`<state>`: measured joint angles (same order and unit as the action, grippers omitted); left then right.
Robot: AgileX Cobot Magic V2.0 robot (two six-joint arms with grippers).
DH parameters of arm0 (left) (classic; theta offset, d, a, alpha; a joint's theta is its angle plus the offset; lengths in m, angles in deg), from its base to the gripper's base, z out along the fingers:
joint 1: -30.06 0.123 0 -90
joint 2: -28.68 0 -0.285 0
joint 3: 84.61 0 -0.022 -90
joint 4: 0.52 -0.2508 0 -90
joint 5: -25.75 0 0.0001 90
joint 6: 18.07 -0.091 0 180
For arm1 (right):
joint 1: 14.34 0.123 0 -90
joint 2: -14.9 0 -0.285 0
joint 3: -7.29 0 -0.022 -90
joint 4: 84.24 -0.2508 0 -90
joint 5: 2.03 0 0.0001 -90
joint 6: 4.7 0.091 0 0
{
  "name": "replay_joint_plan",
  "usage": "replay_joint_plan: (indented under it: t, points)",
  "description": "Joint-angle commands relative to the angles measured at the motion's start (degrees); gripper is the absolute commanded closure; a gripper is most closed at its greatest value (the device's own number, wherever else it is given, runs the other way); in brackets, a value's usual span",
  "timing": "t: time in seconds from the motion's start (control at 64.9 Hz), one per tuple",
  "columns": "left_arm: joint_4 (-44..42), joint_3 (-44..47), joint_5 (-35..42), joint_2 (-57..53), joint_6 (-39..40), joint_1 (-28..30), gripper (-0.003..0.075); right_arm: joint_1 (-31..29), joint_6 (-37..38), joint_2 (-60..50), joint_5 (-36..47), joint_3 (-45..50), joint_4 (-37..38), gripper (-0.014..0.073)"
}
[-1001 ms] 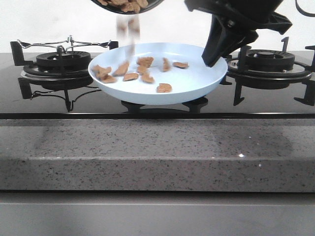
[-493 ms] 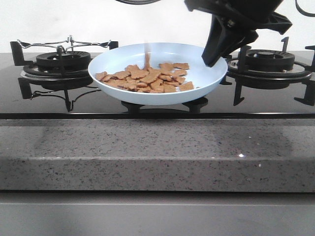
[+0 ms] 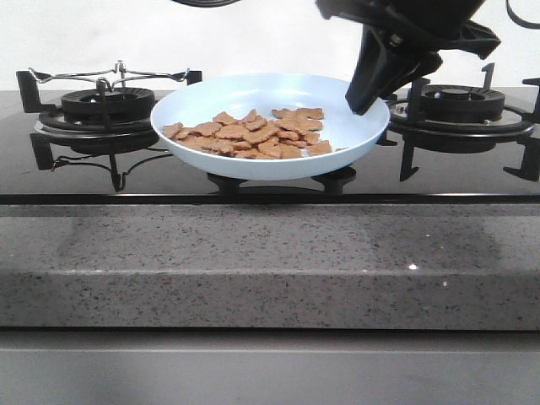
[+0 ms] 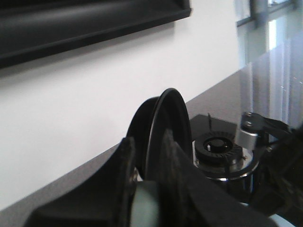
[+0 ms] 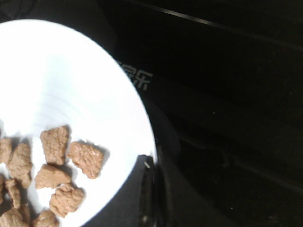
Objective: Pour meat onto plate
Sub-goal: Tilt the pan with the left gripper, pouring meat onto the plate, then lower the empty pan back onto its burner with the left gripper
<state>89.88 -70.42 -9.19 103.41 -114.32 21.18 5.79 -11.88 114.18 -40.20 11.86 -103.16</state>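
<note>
The pale blue-white plate (image 3: 342, 135) sits over the middle of the hob with a heap of orange-brown meat (image 3: 253, 135) lying in it. My right gripper (image 3: 361, 103) is shut on the plate's right rim. The right wrist view shows its fingers (image 5: 147, 189) clamped over the rim of the plate (image 5: 61, 80), next to meat pieces (image 5: 57, 165). My left gripper (image 4: 149, 177) is shut on the black frying pan (image 4: 163, 123), held tilted on edge high above the plate. Only a sliver of the pan (image 3: 202, 2) shows in the front view.
A gas burner with a black grate (image 3: 105, 105) stands left of the plate and another (image 3: 460, 105) stands right of it, behind my right arm. A wire rack (image 3: 118, 74) lies on the left burner. The grey stone counter edge (image 3: 270, 261) runs along the front.
The meat fell from the pan onto the plate and now lies still in a heap. The pan has risen almost out of the front view. The right gripper and plate have not moved.
</note>
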Motion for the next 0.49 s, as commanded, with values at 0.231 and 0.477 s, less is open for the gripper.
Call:
replay_joint_plan:
  t: [0.231,0.477]
  points:
    - [-5.84,-10.55,-7.68,8.49,29.37,13.08,0.0741,-0.06,-0.68,-1.75,2.12,-1.36,-0.25,0.0713]
    - [-3.75,-16.27,-13.03,18.79,41.59,20.79,0.0741,-0.06,-0.68,-1.75,2.12,-1.36,-0.25,0.0713]
